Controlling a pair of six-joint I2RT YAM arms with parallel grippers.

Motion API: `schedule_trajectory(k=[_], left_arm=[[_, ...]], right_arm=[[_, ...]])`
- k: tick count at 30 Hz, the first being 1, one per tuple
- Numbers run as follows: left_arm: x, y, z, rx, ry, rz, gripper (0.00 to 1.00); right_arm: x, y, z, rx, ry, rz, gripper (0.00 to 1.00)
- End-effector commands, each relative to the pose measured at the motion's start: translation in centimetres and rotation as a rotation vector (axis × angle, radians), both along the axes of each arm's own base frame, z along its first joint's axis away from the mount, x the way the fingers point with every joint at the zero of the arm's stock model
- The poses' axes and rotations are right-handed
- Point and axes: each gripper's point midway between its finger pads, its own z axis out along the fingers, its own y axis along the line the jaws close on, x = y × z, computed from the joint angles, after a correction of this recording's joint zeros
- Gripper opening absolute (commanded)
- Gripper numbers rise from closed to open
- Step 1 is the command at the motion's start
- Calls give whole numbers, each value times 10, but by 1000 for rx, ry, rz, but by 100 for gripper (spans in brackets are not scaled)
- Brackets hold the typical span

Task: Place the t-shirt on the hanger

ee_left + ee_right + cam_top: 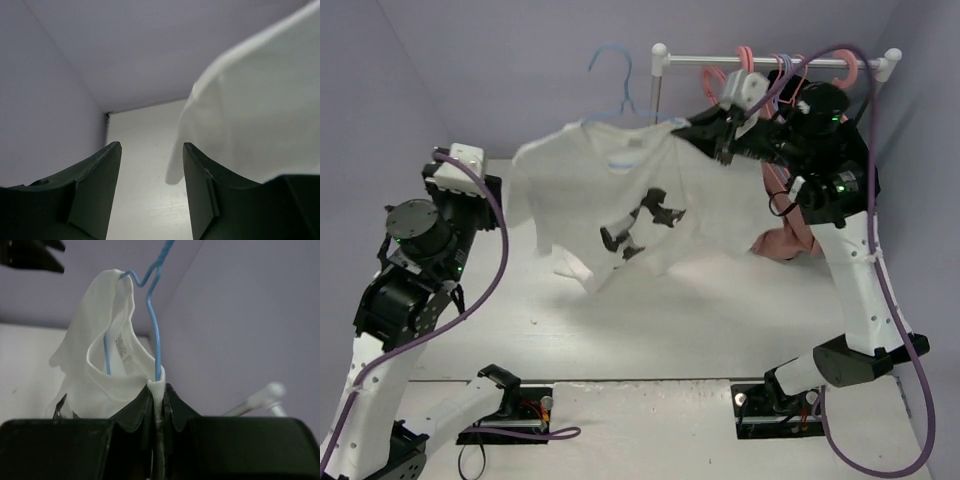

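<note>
While aloft on hanger [155,330], t-shirt [610,190] clear of table [720,310]; right claw [157,386] tight on both, left claw [151,148] wide.

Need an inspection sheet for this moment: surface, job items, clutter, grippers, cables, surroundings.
Surface: white table, no damage seen.
Job's things: t-shirt held in the air off the table, black graphic facing the top camera. The hanger passes through its neck, with the hook sticking out above.
Clutter: nothing seen.
Grippers: right gripper shut on the t-shirt's shoulder fabric and the hanger wire together. Left gripper open, empty, apart from the shirt.
Cables: a purple cable loops along each arm; the right one arcs close to the rack.
Surroundings: lavender walls. The rack carries pink hangers and a pink top behind the right arm.
</note>
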Motion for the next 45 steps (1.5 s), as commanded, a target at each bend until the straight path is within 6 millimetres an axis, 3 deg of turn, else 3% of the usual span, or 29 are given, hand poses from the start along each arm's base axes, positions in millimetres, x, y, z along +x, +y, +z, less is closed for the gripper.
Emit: schedule_trajectory(k=[1,4,7,10,13,15,16,18,20,22,27,32,37,38,45], left_arm=[[-17,27,63,-114,-159,113,48],[-25,28,74,-131,-186,98,48],[-29,29,71,-135,-186,91,48],[-26,25,54,-120,-150,78,48],[-25,23,41,-113,-115,68,49],[-23,19,33,-115,-96,58,49],[-22,16,28,-120,-84,46,49],[-19,10,18,-130,-60,26,49],[-15,5,8,-140,-37,15,51],[-11,1,-4,-140,-9,8,52],[-2,-8,-24,-139,16,-14,52],[8,-13,-39,-124,49,-13,52],[13,-19,-41,-158,62,-20,53],[13,-19,-41,-161,63,-21,52],[19,-24,-40,-176,59,-30,52]], right_arm=[[-35,-20,147,289,-268,-26,0],[-37,-19,165,337,-262,-7,0],[-31,-17,146,317,-213,-17,0],[-21,-16,86,243,-103,-46,0],[-16,-27,33,205,-8,-129,0],[-24,-39,22,207,3,-177,0],[-18,-45,-2,195,50,-224,0],[-22,-67,-30,199,87,-336,0],[-30,-85,-39,218,90,-417,0],[-31,-98,-68,204,141,-493,0],[-26,-131,-109,162,236,-701,0],[-14,-151,-96,175,193,-821,0],[10,-163,-68,162,131,-915,0],[11,-166,-55,169,99,-930,0],[51,-160,-36,170,49,-964,0]])
